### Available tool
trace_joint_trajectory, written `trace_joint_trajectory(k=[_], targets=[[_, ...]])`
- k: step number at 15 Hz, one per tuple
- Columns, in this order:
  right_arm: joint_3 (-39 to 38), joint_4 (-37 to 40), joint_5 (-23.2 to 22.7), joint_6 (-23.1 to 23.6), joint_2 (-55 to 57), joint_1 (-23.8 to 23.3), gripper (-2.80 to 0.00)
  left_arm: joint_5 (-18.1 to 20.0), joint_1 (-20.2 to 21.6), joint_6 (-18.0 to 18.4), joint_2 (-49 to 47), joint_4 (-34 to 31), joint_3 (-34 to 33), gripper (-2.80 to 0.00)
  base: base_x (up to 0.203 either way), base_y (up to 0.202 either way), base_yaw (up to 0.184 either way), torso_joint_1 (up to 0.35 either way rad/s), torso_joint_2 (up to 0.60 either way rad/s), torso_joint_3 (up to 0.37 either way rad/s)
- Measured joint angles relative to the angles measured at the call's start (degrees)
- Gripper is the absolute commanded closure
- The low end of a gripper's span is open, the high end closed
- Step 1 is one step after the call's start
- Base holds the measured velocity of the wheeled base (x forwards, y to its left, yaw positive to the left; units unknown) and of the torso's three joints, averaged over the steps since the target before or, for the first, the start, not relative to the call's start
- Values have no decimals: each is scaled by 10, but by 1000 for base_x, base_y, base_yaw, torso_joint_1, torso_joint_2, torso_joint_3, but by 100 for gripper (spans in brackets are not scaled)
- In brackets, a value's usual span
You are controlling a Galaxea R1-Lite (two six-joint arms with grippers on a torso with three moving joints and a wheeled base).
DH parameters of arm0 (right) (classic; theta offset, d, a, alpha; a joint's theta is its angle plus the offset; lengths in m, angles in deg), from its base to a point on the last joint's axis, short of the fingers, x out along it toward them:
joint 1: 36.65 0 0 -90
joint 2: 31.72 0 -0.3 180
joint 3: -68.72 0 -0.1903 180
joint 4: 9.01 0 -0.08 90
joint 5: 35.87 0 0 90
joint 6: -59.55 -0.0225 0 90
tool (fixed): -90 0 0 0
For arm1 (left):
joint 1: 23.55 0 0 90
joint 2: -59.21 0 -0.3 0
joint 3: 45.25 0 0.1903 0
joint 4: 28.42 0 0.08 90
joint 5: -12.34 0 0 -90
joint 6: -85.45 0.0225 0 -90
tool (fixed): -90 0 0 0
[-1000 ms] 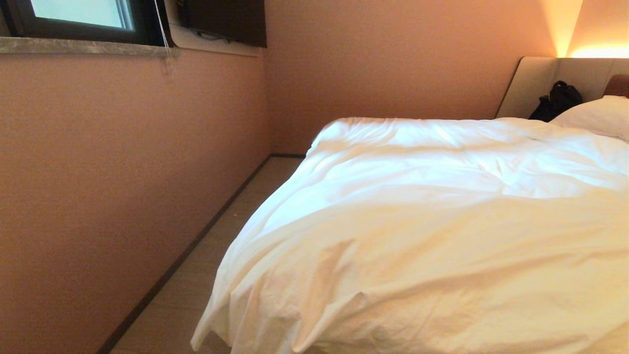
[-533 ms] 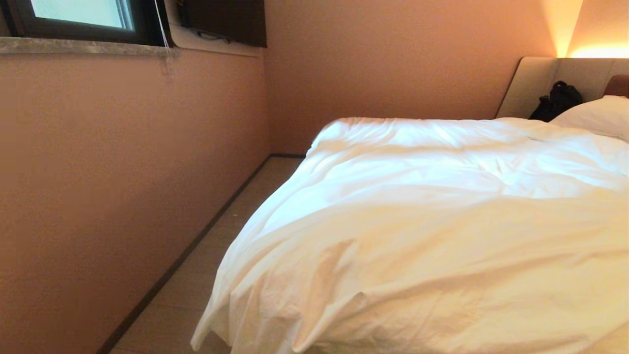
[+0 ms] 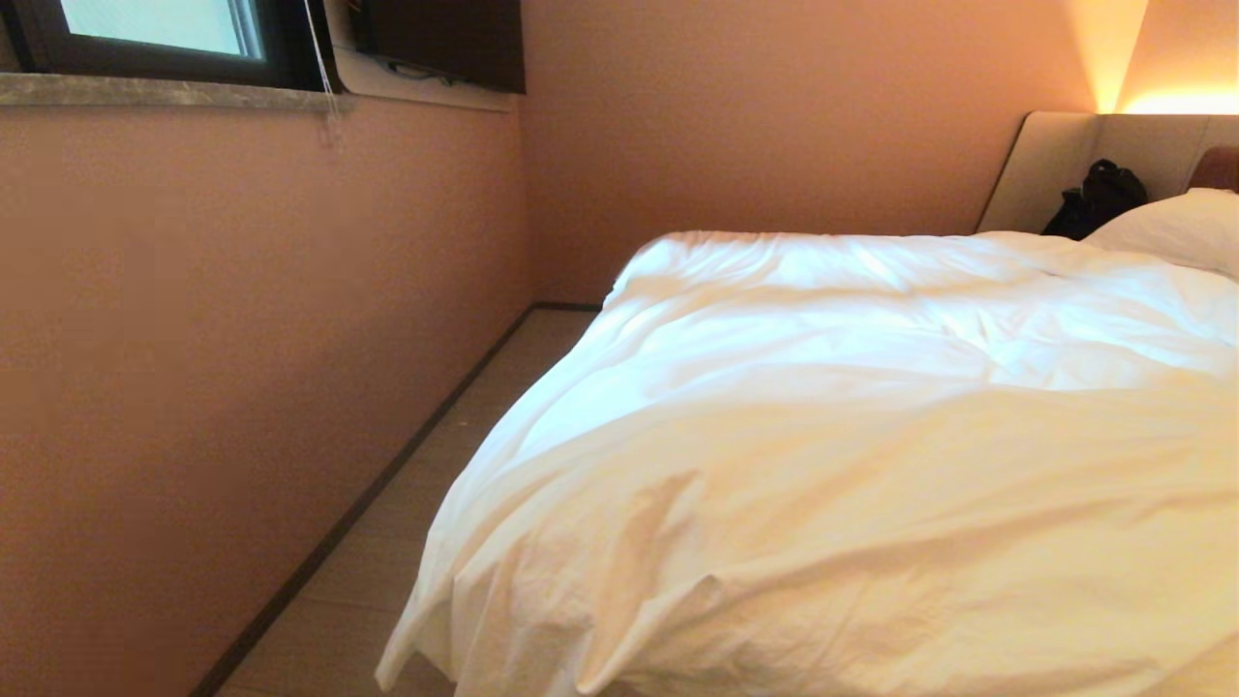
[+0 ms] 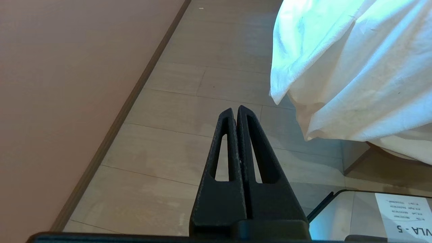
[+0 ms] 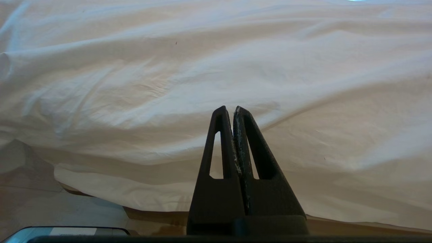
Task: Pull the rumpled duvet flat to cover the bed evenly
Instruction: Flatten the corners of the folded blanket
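Duvet [image 3: 852,465] looks soft, bulky and draggy; its hanging corner [image 4: 280,91] seems the best hold. Left gripper [image 4: 235,111] and right gripper [image 5: 229,109] are both closed, empty.

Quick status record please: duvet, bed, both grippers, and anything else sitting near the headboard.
duvet: white, creased, spread over the bed, near corner hanging toward the floor
bed: only a strip of tan base shows under the duvet edge
left gripper: shut, empty, over the floor beside the hanging corner, apart from it
right gripper: shut, empty, pointing at the duvet's near side
pillow: white, at the head end
black bag: against the headboard
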Motion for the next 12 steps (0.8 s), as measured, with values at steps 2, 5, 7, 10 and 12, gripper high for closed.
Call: trace_joint_trajectory(k=[2, 5, 7, 10, 12], targets=[[0, 0, 0, 0, 0, 0, 0, 0, 0, 0, 0, 1, 0, 0, 0, 0, 0, 0, 0, 0], [0, 0, 0, 0, 0, 0, 0, 0, 0, -1, 0, 1, 0, 0, 0, 0, 0, 0, 0, 0], [0, 0, 0, 0, 0, 0, 0, 0, 0, -1, 0, 1, 0, 0, 0, 0, 0, 0, 0, 0], [0, 0, 0, 0, 0, 0, 0, 0, -3, -1, 0, 2, 0, 0, 0, 0, 0, 0, 0, 0], [0, 0, 0, 0, 0, 0, 0, 0, 0, -4, 0, 2, 0, 0, 0, 0, 0, 0, 0, 0]])
